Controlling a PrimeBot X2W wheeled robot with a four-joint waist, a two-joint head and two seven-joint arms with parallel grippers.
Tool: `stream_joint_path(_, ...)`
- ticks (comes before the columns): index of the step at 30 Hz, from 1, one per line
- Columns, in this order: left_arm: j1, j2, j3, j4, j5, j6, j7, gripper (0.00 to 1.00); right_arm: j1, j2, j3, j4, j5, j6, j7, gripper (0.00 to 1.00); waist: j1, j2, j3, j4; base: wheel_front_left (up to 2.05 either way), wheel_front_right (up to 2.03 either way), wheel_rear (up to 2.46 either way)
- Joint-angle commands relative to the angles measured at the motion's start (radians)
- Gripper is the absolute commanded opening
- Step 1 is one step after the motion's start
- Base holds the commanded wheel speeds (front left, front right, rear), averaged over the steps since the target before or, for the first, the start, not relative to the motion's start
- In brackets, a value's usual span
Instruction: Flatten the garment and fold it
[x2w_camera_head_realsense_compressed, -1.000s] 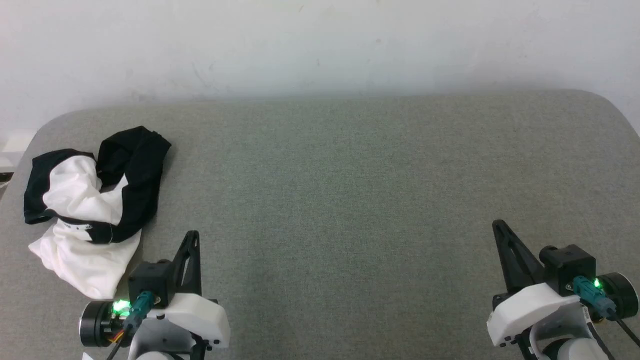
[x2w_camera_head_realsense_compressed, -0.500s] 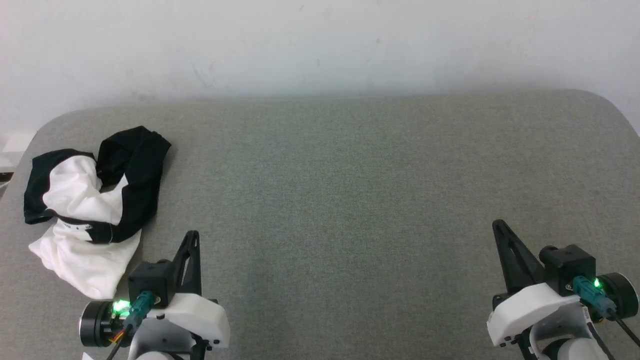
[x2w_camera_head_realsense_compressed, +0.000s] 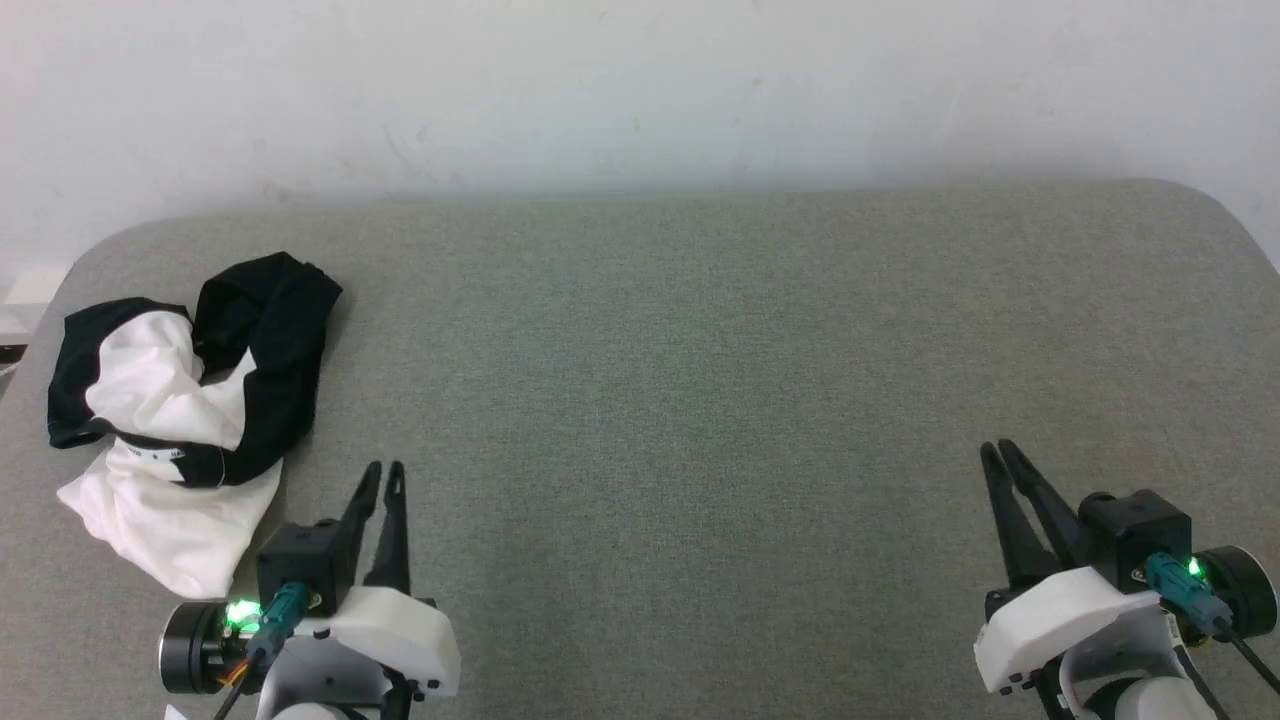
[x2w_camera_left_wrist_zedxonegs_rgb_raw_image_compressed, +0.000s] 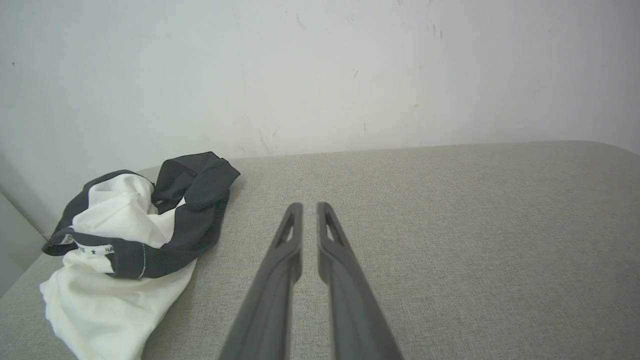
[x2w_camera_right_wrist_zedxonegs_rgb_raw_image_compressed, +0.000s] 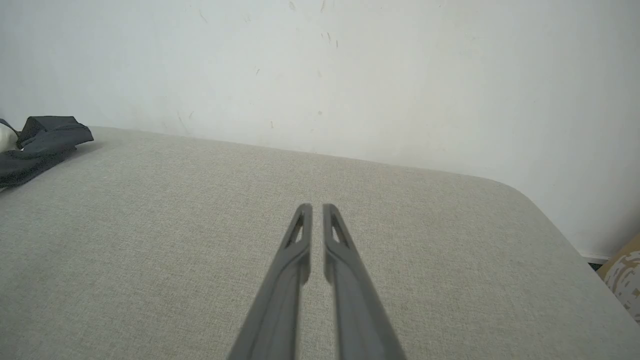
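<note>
The garment (x2w_camera_head_realsense_compressed: 160, 400) lies crumpled in a heap at the far left of the grey padded table (x2w_camera_head_realsense_compressed: 700, 350), white body below and black sleeves and collar bunched on top, with a lettered neck tape showing. My left gripper (x2w_camera_head_realsense_compressed: 384, 468) hovers just right of the heap, apart from it, its fingers parted by a narrow gap and holding nothing. In the left wrist view the garment (x2w_camera_left_wrist_zedxonegs_rgb_raw_image_compressed: 115, 200) sits left of my left gripper (x2w_camera_left_wrist_zedxonegs_rgb_raw_image_compressed: 310, 205). My right gripper (x2w_camera_head_realsense_compressed: 998, 447) is at the lower right, also slightly open and empty. The right wrist view has the garment (x2w_camera_right_wrist_zedxonegs_rgb_raw_image_compressed: 40, 142) far left of my right gripper (x2w_camera_right_wrist_zedxonegs_rgb_raw_image_compressed: 317, 206).
A white wall (x2w_camera_head_realsense_compressed: 640, 90) rises behind the table. The table's corners are rounded and its left edge runs close to the garment. A beige patterned object (x2w_camera_right_wrist_zedxonegs_rgb_raw_image_compressed: 622, 280) stands beyond the table's right edge.
Both grippers were shut before; now the fingers of each have parted slightly. The arms and the garment have stayed in place.
</note>
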Motion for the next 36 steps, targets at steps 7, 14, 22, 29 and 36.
stream_joint_path(7, 0.003, 0.0, -0.001, -0.004, -0.007, -0.001, -0.008, 1.0, 0.002, 0.0, -0.003, 0.002, 0.011, 0.0, -0.008, 1.0, 0.0, 0.0, 0.001, 0.0, 0.0, 0.0, 0.0)
stream_joint_path(14, 0.008, 0.0, -0.001, -0.011, -0.017, -0.002, -0.021, 1.0, 0.004, 0.0, -0.009, 0.005, 0.029, 0.0, -0.021, 1.0, 0.0, 0.0, 0.003, 0.0, 0.0, 0.0, 0.0)
stream_joint_path(22, 0.013, -0.001, 0.0, -0.02, -0.032, -0.004, -0.038, 1.0, 0.004, 0.0, -0.029, 0.017, 0.047, 0.0, -0.037, 1.0, 0.0, 0.0, 0.006, -0.001, 0.0, 0.0, 0.0)
stream_joint_path(29, 0.017, -0.001, 0.002, -0.026, -0.046, -0.004, -0.052, 1.0, 0.002, 0.001, -0.041, 0.023, 0.06, 0.0, -0.052, 1.0, 0.0, 0.0, 0.009, -0.001, 0.0, 0.0, 0.0)
stream_joint_path(36, 0.02, -0.001, 0.001, -0.025, -0.054, -0.005, -0.067, 1.0, 0.003, 0.001, -0.052, 0.019, 0.06, 0.0, -0.067, 1.0, 0.0, 0.0, 0.014, 0.006, 0.0, 0.0, 0.0)
